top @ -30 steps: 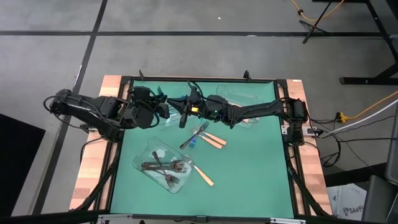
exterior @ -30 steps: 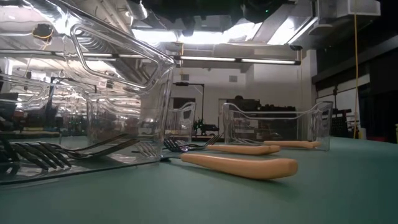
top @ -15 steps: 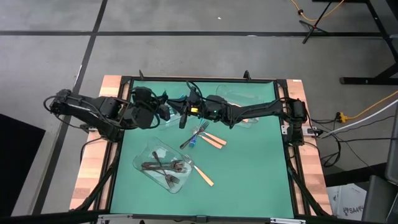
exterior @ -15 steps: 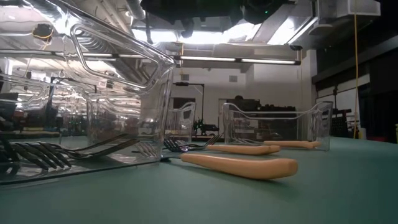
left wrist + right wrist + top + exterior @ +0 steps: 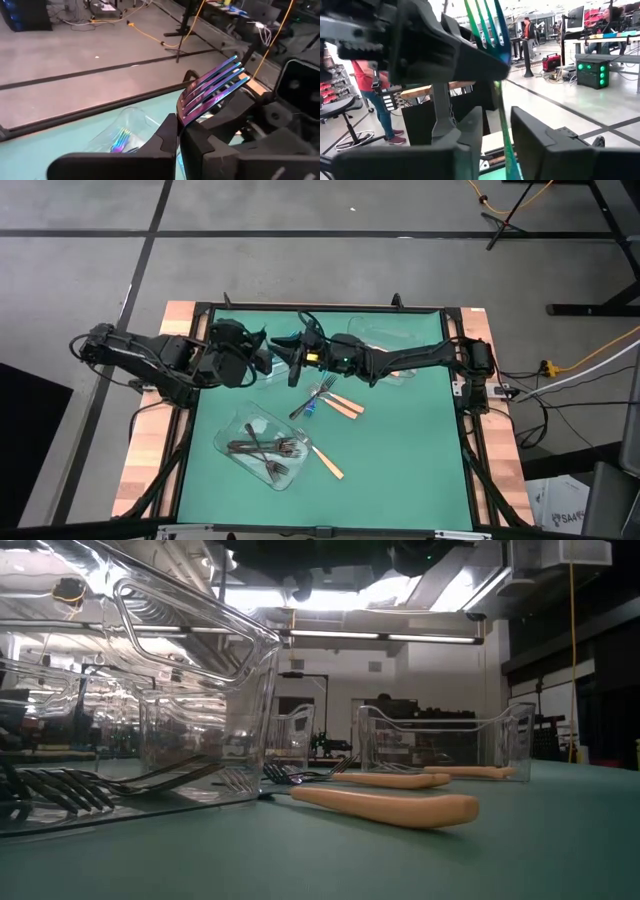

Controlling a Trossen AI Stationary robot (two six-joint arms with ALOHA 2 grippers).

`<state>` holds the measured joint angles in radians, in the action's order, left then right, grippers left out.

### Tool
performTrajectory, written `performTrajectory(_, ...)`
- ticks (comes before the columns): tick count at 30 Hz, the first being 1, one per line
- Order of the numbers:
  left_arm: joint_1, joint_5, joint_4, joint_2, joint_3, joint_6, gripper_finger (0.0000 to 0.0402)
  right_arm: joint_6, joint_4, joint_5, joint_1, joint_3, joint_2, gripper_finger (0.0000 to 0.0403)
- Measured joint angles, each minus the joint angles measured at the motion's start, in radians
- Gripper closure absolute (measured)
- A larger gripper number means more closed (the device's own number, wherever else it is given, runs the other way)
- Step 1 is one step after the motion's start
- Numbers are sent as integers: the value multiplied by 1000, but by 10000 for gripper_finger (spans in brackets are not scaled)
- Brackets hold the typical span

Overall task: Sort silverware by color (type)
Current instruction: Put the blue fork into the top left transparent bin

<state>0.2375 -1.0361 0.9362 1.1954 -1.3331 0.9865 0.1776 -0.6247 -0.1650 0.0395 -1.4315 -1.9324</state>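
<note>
Above the far side of the table (image 5: 400,450), an iridescent fork (image 5: 212,90) is passed between arms for sorting. The left gripper (image 5: 178,131) is clamped on it; the right gripper's (image 5: 496,125) fingers are parted around its handle.

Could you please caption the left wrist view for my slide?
Left hand shut on an iridescent fork, tines up, beside the right hand.

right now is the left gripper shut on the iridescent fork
Shut on it: in the left wrist view the left gripper fingers pinch the iridescent fork, tines sticking out past them.
</note>
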Motion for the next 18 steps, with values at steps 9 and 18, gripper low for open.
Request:
performTrajectory(9, -37, 122, 4, 0, 0, -152, 401, -135, 334, -19, 2, 0, 77, 284)
performTrajectory(18, -217, 351, -5, 23, -1, -388, 401, -157, 921, -8, -17, -1, 176, 283)
